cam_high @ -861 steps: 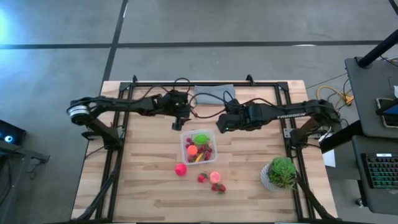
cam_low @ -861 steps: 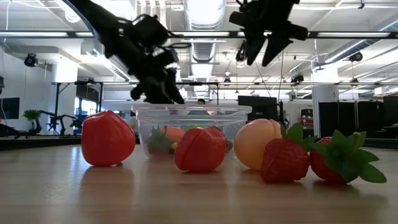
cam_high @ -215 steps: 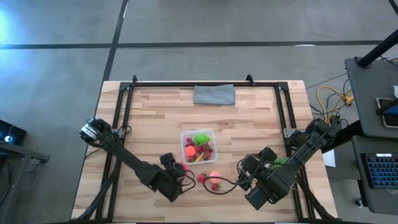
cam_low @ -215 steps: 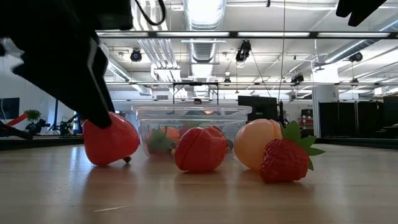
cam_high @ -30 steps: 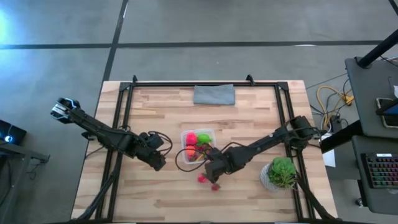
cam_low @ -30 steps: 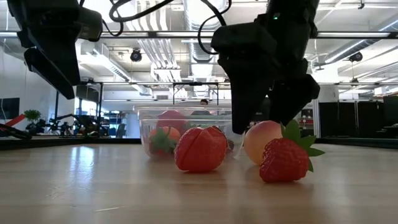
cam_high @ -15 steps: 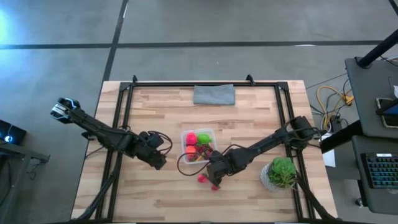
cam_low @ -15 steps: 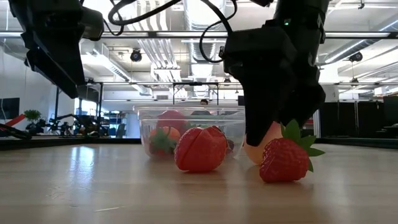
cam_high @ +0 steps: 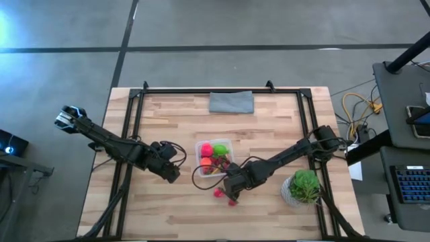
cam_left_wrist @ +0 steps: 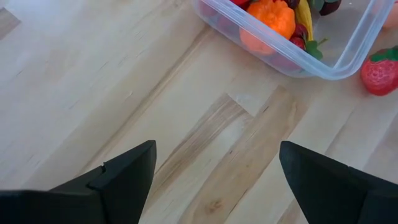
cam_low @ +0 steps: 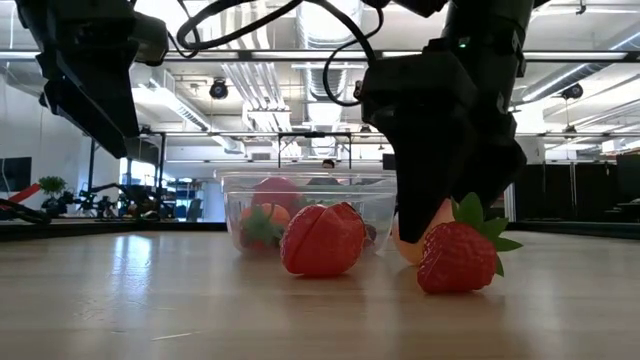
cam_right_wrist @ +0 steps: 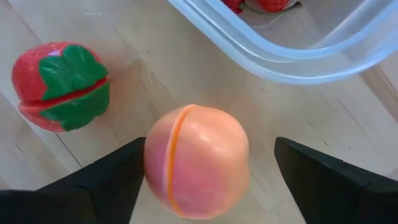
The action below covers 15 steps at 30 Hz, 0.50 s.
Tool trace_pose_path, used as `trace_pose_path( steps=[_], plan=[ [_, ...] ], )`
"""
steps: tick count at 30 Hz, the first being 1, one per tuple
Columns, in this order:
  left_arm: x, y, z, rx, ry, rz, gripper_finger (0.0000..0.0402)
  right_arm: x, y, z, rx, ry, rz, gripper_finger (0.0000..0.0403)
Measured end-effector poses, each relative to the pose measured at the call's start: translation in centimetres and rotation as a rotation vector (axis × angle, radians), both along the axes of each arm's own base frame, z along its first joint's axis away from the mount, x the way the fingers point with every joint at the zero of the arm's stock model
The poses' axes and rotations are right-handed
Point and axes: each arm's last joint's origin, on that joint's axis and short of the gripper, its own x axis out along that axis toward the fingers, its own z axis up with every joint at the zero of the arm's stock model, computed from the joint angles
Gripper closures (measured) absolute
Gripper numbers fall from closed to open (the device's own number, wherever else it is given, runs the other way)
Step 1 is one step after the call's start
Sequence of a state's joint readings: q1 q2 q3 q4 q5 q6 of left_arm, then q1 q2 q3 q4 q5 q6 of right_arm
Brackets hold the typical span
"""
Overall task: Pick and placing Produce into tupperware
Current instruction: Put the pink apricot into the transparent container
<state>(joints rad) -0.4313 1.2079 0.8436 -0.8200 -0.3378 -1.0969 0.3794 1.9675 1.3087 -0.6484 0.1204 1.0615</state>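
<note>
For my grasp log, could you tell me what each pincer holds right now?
Nothing yet: the right pincer stands open astride the peach, and the left pincer hangs open, empty.

Even, bright overhead light. Low view: ceiling strip lights (cam_low: 330, 20) blown out above the tupperware (cam_low: 305, 205), arms backlit to silhouettes, room behind soft. Tabletop (cam_low: 200, 300) reflects a mild sheen. Right wrist view: peach ball (cam_right_wrist: 196, 162) slightly soft, faint shadow beneath it.
</note>
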Motion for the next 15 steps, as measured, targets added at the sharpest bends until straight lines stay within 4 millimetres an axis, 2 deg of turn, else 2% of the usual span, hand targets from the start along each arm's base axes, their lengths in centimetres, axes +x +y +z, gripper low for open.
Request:
trace_pose_path(
  steps=[15],
  plan=[
    [0.0, 0.0, 0.0, 0.001, -0.001, 0.0, 0.0076, -0.08, -0.05, -0.05, -0.002, 0.006, -0.012, 0.0156]
  ],
)
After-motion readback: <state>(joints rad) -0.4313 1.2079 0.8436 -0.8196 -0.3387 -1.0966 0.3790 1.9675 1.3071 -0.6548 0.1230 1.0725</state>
